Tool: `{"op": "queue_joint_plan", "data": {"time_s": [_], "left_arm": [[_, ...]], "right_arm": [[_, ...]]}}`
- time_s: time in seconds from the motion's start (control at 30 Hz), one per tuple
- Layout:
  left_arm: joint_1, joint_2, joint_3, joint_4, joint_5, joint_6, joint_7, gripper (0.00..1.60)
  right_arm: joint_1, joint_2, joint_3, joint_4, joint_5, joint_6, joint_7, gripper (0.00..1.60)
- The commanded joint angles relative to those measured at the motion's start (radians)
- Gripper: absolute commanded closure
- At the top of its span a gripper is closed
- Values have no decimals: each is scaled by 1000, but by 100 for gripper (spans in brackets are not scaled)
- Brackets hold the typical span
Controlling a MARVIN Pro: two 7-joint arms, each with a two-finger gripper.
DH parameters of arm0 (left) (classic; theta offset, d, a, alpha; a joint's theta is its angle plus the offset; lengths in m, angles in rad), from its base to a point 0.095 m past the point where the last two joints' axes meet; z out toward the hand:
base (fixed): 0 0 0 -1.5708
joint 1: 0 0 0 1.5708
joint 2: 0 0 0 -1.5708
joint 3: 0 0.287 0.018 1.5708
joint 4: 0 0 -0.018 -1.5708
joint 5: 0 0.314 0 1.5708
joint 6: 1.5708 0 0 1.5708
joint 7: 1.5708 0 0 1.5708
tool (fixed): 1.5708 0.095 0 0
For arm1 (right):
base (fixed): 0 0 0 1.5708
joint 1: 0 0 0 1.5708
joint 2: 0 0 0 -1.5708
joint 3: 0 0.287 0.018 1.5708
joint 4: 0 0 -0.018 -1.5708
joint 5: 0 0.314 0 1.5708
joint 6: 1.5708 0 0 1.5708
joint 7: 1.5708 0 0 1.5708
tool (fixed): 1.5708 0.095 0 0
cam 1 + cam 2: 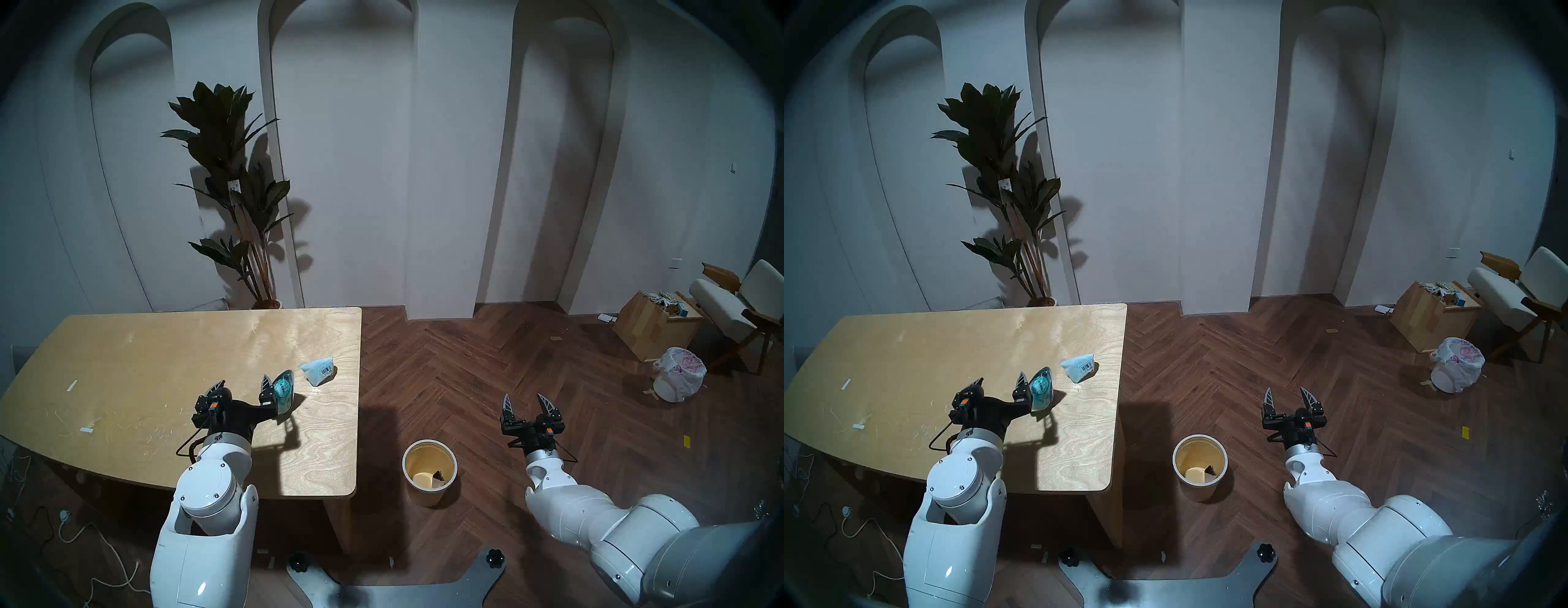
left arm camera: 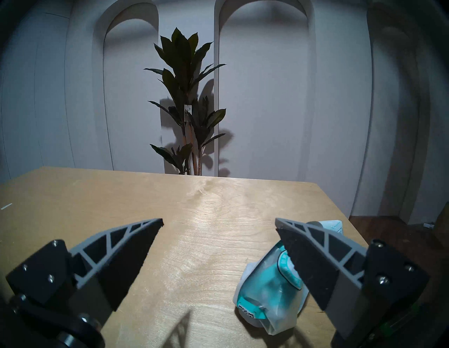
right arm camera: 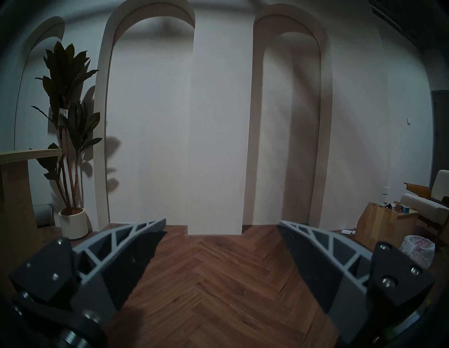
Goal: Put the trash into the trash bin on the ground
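Note:
A teal-and-clear blister pack (image 1: pixel 283 390) (image 1: pixel 1041 388) (image 2: pixel 264 291) lies on the wooden table (image 1: pixel 148 361) near its right side. My left gripper (image 1: pixel 242 381) (image 1: pixel 1001 377) (image 2: pixel 218 221) hovers open just left of it. The gripper's right finger overlaps the pack's edge, and nothing sits between the fingers. A pale blue barcoded packet (image 1: pixel 319 370) (image 1: pixel 1079 367) (image 2: pixel 332 224) rests a little farther right and back. The cream trash bin (image 1: pixel 428 494) (image 1: pixel 1199 488) stands on the floor beside the table, with a pale item and a dark scrap at its bottom. My right gripper (image 1: pixel 522 397) (image 1: pixel 1285 389) (image 3: pixel 222 221) hangs open and empty over the floor, right of the bin.
A potted plant (image 1: pixel 237 191) stands behind the table. At the far right are a wooden box (image 1: pixel 653 327), a white bin with a pink-printed bag (image 1: pixel 679 373) and a chair (image 1: pixel 738 297). Cables lie on the floor at the lower left (image 1: pixel 85 535).

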Motion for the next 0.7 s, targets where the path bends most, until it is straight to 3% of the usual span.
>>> {"op": "queue_joint_plan", "data": {"time_s": [0.0,0.67], "left_arm": [[-10,9,2,-11,-5,4,-13,0],[-11,26,33,6,-28,15,-55,0]], "right_arm": [[-23,-7,1,-30,6,-13,14,0],[-75,-5,16,-89,32,-13,56,0]]}}
